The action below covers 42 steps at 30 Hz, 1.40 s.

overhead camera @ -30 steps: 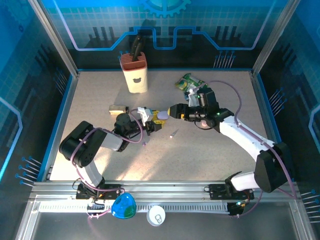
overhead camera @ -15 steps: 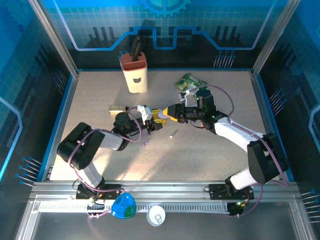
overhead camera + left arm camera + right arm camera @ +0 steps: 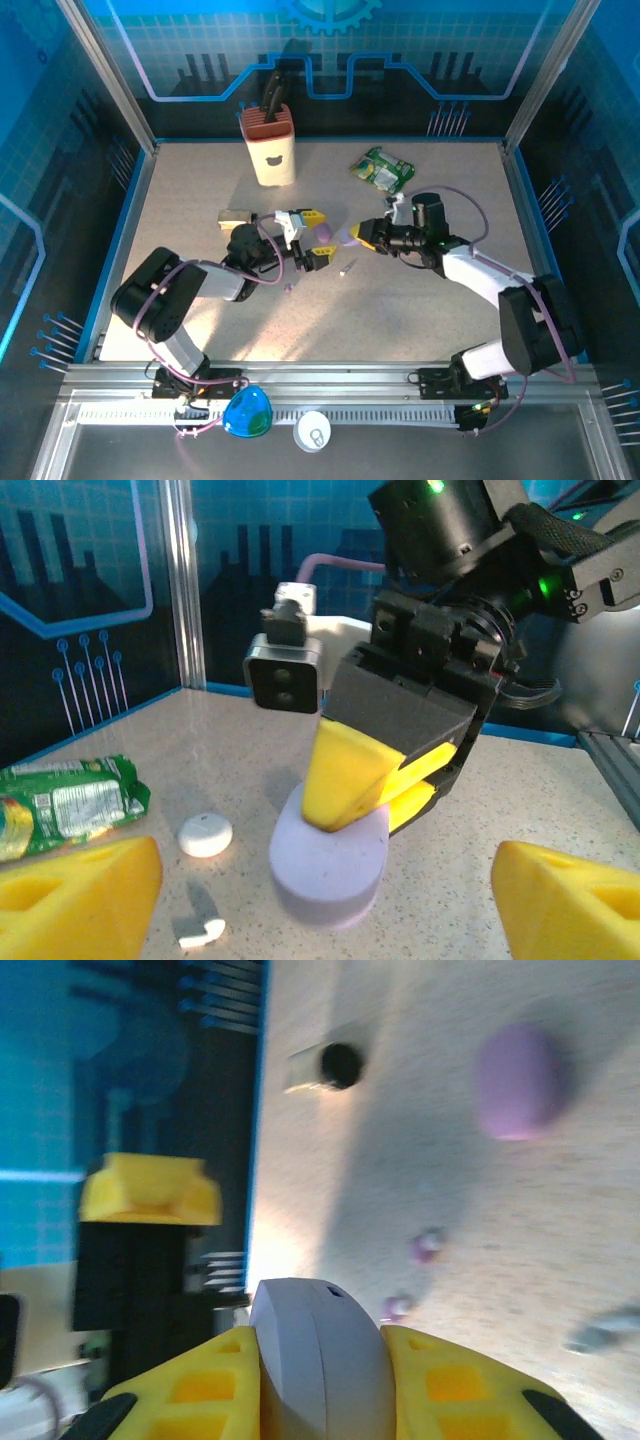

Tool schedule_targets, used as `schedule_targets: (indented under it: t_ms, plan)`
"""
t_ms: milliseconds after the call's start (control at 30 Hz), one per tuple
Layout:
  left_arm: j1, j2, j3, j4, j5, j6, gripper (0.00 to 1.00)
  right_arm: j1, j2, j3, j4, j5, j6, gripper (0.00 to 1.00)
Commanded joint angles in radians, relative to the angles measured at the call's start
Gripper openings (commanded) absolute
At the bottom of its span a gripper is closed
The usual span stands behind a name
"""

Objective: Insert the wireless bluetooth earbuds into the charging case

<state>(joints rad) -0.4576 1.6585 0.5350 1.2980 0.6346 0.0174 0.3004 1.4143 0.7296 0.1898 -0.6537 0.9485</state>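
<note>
The right end effector (image 3: pixel 358 236), pinching a lilac case (image 3: pixel 320 1345), drew back; left end effector (image 3: pixel 317 238) spread

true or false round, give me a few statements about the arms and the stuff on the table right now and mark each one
1. The right gripper has its jaws shut on a pale case. True.
2. The left gripper is clamped on that case too. False: its jaws stand open, fingers wide apart.
3. The green packet lies on the table, toward the far side. True.
4. The cream knife holder has tipped over. False: it stands upright at the back.
5. A tiny earbud lies loose on the table. True.
</note>
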Motion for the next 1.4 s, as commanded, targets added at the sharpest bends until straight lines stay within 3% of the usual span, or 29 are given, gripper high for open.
schedule_targets:
  t_ms: [0,167,433,633,733,867,1033,1200,1367]
  plan:
    - [-0.006,-0.056,-0.004,-0.139,-0.047,0.080,0.91,-0.058,-0.071,-0.057,-0.198,0.185,-0.131,0.15]
    - [-0.005,-0.089,0.036,-0.347,-0.079,0.136,0.98,-0.147,-0.164,-0.195,-0.279,0.328,-0.158,0.16]
    - [-0.009,-0.077,0.177,-0.679,-0.194,0.108,0.99,-0.266,-0.220,-0.329,-0.297,0.376,-0.180,0.19]
    - [-0.010,-0.064,0.276,-0.887,-0.304,0.065,0.99,-0.263,-0.253,-0.299,-0.380,0.443,-0.225,0.49]
    - [-0.034,-0.034,0.345,-1.001,-0.440,0.010,0.99,-0.241,-0.294,-0.255,-0.447,0.505,-0.273,0.63]
    - [-0.051,0.016,0.434,-1.136,-0.514,-0.034,0.99,-0.137,-0.328,-0.171,-0.524,0.642,-0.365,0.75]
    - [-0.009,0.030,0.496,-1.249,-0.553,-0.175,0.99,0.052,-0.272,-0.056,-0.510,0.747,-0.489,0.77]
    - [0.119,-0.013,0.451,-1.265,-0.476,-0.355,0.99,0.221,-0.082,0.112,-0.477,0.809,-0.605,0.80]
    - [0.245,-0.130,0.306,-1.216,-0.472,-0.417,0.99,0.350,0.142,0.314,-0.477,0.849,-0.686,0.83]
